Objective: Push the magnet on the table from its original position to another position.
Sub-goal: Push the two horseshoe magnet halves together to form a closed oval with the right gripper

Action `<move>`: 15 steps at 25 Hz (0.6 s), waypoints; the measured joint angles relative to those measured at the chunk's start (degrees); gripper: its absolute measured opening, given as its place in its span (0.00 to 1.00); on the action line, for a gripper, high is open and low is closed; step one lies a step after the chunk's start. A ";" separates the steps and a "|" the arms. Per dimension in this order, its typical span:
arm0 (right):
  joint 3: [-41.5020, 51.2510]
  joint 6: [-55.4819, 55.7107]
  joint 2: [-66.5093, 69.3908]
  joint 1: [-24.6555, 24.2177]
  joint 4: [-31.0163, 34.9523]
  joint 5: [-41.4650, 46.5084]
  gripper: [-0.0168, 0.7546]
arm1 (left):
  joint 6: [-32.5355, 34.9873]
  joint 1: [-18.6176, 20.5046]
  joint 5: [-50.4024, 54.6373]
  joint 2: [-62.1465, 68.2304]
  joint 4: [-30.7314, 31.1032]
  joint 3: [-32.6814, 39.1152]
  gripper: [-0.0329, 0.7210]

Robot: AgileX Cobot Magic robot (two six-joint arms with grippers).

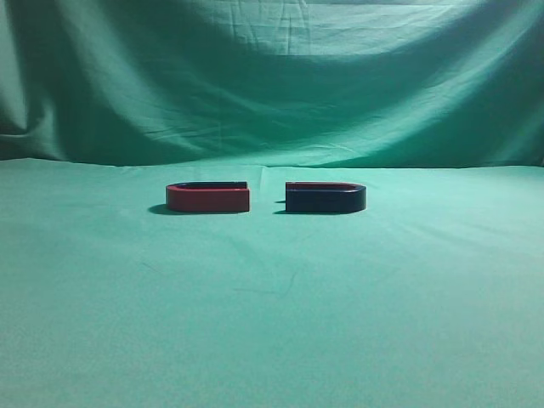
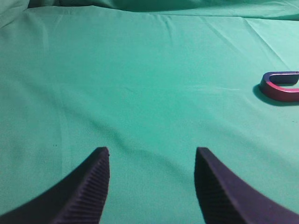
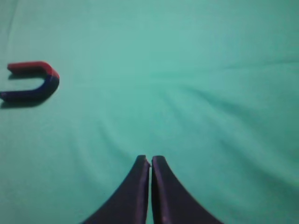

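Green cloth covers the table (image 1: pixel 272 323) and hangs as a backdrop (image 1: pixel 272 76) behind it. We see the magnet (image 1: pixel 325 198), dark on its side face with a thin red rim, lying flat just right of centre in the exterior view, its open ends turned toward a red magnet (image 1: pixel 208 197) near its left, a gap between them.

We judge the magnet stiff, dense and fairly heavy for its bulk. It should slide flat on the cloth without tipping, though the wrinkles may drag at it, and the red one may pull or repel it as the gap changes. No hold is called for; we would press a closed fingertip against the curved outer bend or a long side, low down, so it does not rotate.

In the right wrist view the right gripper (image 3: pixel 150 161) is clenched on nothing at bottom centre, with a horseshoe at far left, well apart, that is probably the magnet; blur keeps us unsure. The left gripper (image 2: pixel 152 156) is released, fingers spread over bare cloth, the red magnet cut off at the right edge.

Neither arm shows in the exterior view, so their height above the cloth is hard to make out.
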 joint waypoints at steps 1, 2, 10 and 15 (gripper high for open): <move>-1.87 -1.05 2.54 0.00 0.60 2.08 0.02 | 0.00 0.00 0.00 0.00 0.00 0.00 0.54; -4.20 -1.63 5.15 0.00 1.53 4.47 0.02 | 0.00 0.00 0.00 0.00 0.00 0.00 0.54; -17.14 -2.57 22.92 8.19 4.73 9.95 0.02 | 0.00 0.00 0.00 0.00 0.00 0.00 0.54; -26.82 0.02 36.76 11.94 4.25 11.38 0.02 | 0.00 0.00 0.00 0.00 0.00 0.00 0.54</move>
